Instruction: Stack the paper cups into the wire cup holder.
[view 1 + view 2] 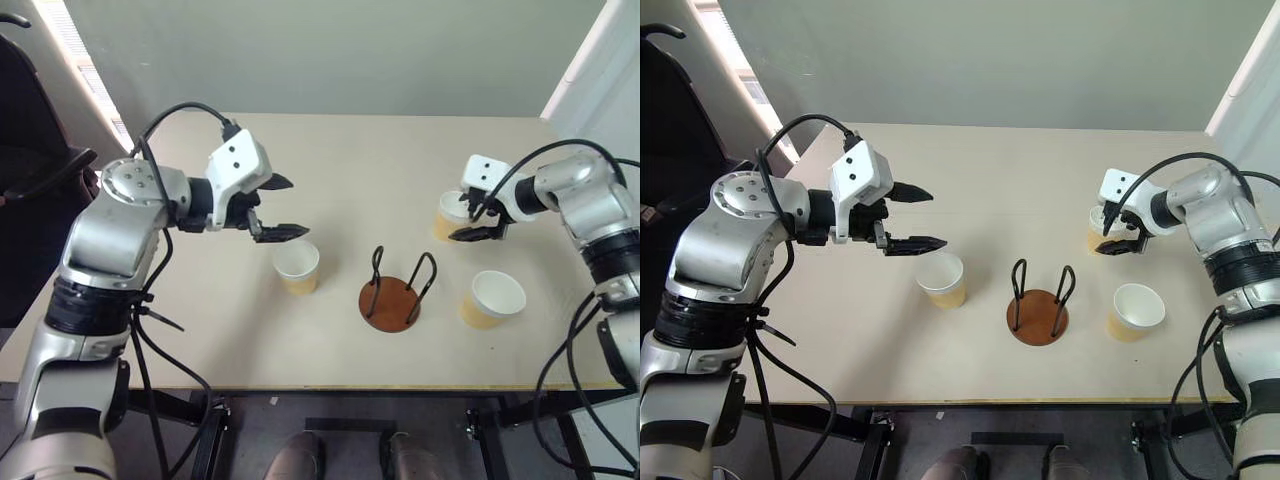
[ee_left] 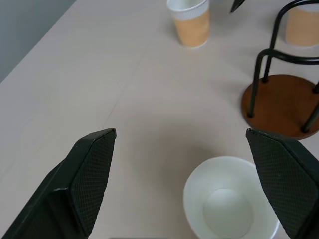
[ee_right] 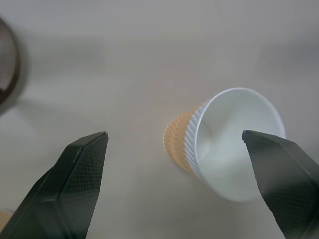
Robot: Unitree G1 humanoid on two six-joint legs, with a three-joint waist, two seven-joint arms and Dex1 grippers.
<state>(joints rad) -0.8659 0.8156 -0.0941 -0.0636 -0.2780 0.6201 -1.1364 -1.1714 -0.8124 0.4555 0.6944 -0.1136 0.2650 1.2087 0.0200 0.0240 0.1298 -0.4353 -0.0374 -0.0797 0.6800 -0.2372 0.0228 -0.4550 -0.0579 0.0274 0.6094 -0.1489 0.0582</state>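
Three tan paper cups stand upright on the table. One cup (image 1: 297, 266) is left of the wire cup holder (image 1: 392, 300), one cup (image 1: 493, 298) is to its right, and one cup (image 1: 447, 218) is farther back on the right. The holder's brown disc and black wire loops hold nothing. My left gripper (image 1: 297, 208) hovers open just above and behind the left cup (image 2: 230, 204). My right gripper (image 1: 462, 221) is open over the back right cup (image 3: 224, 142), which sits between its fingers, nearer one of them; I see no contact.
The pale table (image 1: 340, 160) has bare room at the back middle and along its front edge. A dark chair (image 1: 25, 150) stands off the table's left side. A wall rises behind the far edge.
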